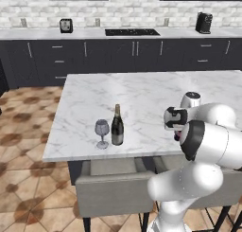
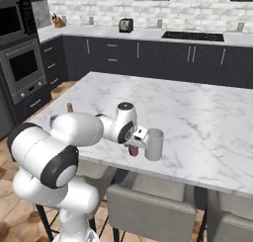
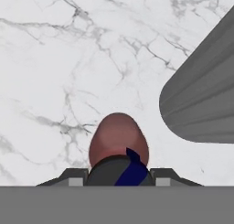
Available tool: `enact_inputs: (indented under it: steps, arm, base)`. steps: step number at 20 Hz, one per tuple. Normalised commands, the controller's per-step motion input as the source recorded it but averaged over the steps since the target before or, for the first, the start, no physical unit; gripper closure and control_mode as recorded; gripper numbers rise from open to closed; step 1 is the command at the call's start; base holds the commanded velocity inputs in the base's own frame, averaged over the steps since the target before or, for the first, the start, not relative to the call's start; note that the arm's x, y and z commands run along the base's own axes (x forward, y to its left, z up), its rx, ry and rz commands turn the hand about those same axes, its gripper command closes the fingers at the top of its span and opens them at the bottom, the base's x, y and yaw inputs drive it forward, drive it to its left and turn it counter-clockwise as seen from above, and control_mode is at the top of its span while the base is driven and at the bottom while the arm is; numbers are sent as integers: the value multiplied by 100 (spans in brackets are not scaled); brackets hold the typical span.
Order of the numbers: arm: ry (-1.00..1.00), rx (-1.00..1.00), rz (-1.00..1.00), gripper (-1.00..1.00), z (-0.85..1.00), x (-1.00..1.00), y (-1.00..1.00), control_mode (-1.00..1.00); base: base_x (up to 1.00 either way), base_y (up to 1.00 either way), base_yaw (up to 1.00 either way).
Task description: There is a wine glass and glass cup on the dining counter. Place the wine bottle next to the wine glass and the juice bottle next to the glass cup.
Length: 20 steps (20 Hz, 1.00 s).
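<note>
A: What sits at the pincer (image 3: pixel 118 179) right now?
B: The juice bottle (image 3: pixel 119 143). In the hand view its dark cap lies between the two finger tips and its purple-red body reaches forward over the marble; the fingers are clamped on it near the cap.
A: And just past it?
B: The glass cup (image 2: pixel 154 143), a grey tumbler, stands just beside the pincer on the dining counter (image 2: pixel 207 112), close to the near edge. In the hand view its wall fills the right side, apart from the bottle.
A: Is the bottle touching the marble?
B: I cannot tell; it hangs low by the cup's base.
A: Farther off?
B: Well to the pincer's left along the near edge, the wine bottle (image 1: pixel 117 126) stands upright just beside the wine glass (image 1: pixel 101 133). Beyond the island runs the wall counter (image 1: pixel 85 33).
</note>
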Motion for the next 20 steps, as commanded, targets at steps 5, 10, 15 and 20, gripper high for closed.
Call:
enact_inputs:
  steps: [5,10,15,20]
  arm:
    - [-2,0,0,100,-20,0,-3,-100]
    - [-5,0,0,100,-18,0,-1,-100]
    - [-6,0,0,-100,-17,-1,-1,-100]
    - [0,0,0,-100,-13,0,-3,-100]
  base:
    - [0,0,0]
    - [0,0,0]
    - [0,0,0]
    - [0,0,0]
